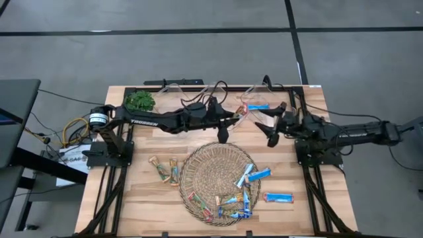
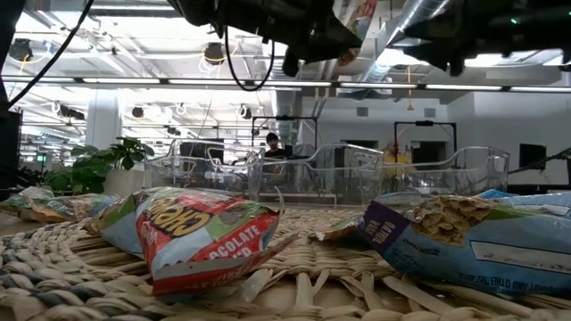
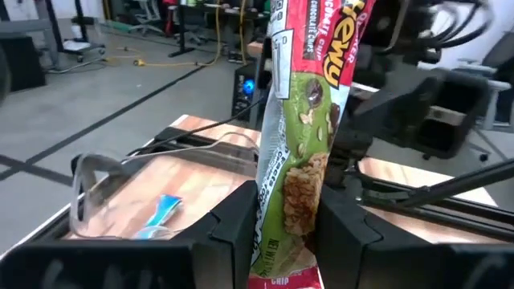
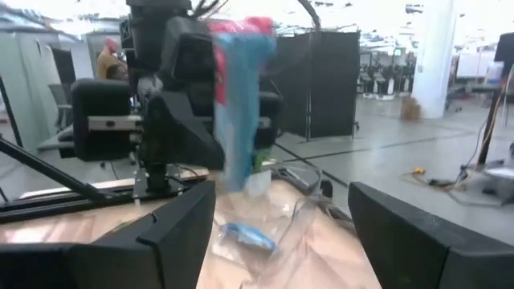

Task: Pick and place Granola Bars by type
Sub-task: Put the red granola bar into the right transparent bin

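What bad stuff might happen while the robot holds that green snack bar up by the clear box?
1. The left gripper holds the green bar close to a clear bin that already has a blue bar in it. If it drops there, the types get mixed.
2. The open right gripper is close to the left one by that bin, so the arms might bump.

Wicker tray [image 1: 210, 173], blue bars [image 1: 259, 176], both arms above
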Tool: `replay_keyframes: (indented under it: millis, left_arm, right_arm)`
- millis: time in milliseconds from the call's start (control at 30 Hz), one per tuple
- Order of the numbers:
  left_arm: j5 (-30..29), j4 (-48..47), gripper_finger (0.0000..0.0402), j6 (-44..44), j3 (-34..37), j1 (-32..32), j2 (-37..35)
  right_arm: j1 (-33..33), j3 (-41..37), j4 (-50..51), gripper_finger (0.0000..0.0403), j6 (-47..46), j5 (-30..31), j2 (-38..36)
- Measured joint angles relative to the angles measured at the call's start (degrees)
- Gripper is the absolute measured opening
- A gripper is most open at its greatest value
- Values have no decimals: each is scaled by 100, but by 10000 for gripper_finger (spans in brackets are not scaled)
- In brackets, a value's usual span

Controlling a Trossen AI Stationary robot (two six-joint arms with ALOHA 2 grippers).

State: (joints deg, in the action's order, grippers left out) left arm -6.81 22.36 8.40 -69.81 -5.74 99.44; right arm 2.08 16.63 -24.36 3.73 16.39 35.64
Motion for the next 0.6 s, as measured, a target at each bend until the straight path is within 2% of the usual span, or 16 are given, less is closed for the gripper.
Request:
replay_keyframes:
  millis: [267,433,600]
  left_arm:
    - [-126,-161,99,-34,-3,7,0]
    - [-161,-203,99,-164,-3,4,0]
    - [-161,-198,99,-314,-3,4,0]
  right_arm:
    - [68,680,-198,280,227,-10,999]
    - [196,1079,-197,280,62,-415,1470]
    - [334,1374,-195,280,-69,-451,1880]
